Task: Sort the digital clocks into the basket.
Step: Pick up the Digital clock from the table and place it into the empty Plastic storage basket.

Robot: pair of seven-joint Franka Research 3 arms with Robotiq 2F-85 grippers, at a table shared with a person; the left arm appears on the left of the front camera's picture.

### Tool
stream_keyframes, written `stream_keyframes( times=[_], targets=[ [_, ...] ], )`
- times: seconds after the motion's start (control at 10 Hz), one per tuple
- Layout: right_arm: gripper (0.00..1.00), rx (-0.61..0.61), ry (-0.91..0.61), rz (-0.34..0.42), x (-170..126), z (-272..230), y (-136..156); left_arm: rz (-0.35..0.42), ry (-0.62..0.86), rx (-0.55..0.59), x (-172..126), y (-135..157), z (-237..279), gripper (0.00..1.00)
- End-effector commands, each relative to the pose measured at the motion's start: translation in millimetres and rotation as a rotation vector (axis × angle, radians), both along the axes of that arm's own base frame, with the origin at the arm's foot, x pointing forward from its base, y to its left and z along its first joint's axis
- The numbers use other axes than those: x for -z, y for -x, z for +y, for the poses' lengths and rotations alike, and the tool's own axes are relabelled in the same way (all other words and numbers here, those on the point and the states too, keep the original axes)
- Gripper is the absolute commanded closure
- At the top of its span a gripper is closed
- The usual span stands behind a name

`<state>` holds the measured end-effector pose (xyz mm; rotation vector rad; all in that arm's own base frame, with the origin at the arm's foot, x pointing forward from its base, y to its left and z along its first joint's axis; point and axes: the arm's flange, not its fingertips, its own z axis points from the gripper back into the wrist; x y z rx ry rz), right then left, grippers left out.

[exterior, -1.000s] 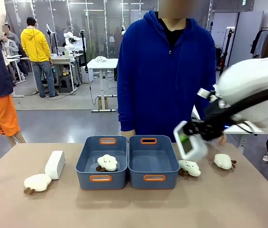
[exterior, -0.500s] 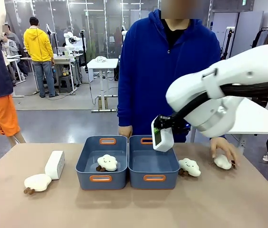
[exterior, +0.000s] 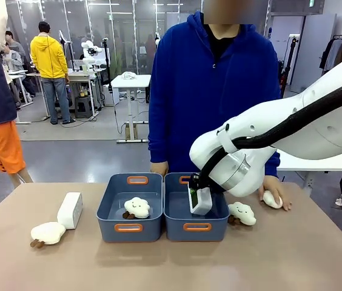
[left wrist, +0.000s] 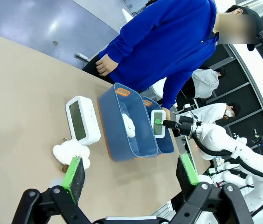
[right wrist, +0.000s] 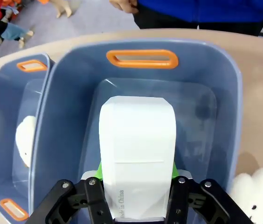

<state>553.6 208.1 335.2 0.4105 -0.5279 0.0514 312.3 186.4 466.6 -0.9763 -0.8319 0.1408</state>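
My right gripper [exterior: 194, 195] is shut on a white digital clock [exterior: 200, 200], holding it upright and low inside the right-hand blue-grey basket [exterior: 196, 227]. The right wrist view looks down on this clock [right wrist: 137, 140] between my green pads [right wrist: 100, 171], above the floor of the basket [right wrist: 206, 116]. A second digital clock [exterior: 70, 210] stands on the table left of both bins, its dark screen showing in the left wrist view [left wrist: 81, 120]. My left gripper [left wrist: 130, 169] hangs open above the table, apart from everything.
The left bin [exterior: 128, 228] holds a cream cloud plush [exterior: 137, 207]. Other plush toys lie at the table's left [exterior: 48, 233] and just right of the bins [exterior: 242, 213]. The person's hand [exterior: 275, 193] rests on one more at the far right.
My right arm swung in from the right with the clock and lowered it into the right-hand basket. The person's hand closed over the plush at the far right.
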Motion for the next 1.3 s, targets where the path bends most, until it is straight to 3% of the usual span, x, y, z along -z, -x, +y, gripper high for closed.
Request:
stream_keyframes(
  times=[0.0, 0.1, 0.2, 0.3, 0.5, 0.8, 1.1, 1.2],
  targets=[
    [1.0, -0.005, 0.018, 0.01, -7.0, 2.0, 1.3, -0.023, 0.016, 0.002, -0.8, -1.7, 0.2, 0.0],
    [0.34, -0.009, 0.014, 0.022, -7.0, 2.5, 6.0, -0.023, 0.016, 0.002, -0.8, -1.7, 0.2, 0.0],
    [0.26, -0.018, 0.017, 0.024, -9.4, 1.8, 9.3, -0.023, 0.016, 0.002, -0.8, -1.7, 0.2, 0.0],
    [0.1, -0.018, 0.02, 0.019, -12.0, 0.8, 12.6, -0.023, 0.016, 0.002, -0.8, -1.7, 0.2, 0.0],
    [0.0, -0.028, 0.017, 0.002, -20.0, -1.9, 21.7, -0.023, 0.016, 0.002, -0.8, -1.7, 0.2, 0.0],
    [0.0, -0.064, 0.037, -0.012, -53.0, -12.4, 60.2, -0.023, 0.016, 0.002, -0.8, -1.7, 0.2, 0.0],
    [0.0, -0.166, -0.069, 0.103, -99.7, -67.1, 108.6, -0.023, 0.016, 0.002, -0.8, -1.7, 0.2, 0.0],
    [0.0, -0.188, -0.081, 0.087, -109.2, -85.2, 123.5, -0.023, 0.016, 0.002, -0.8, -1.7, 0.2, 0.0]
  ],
)
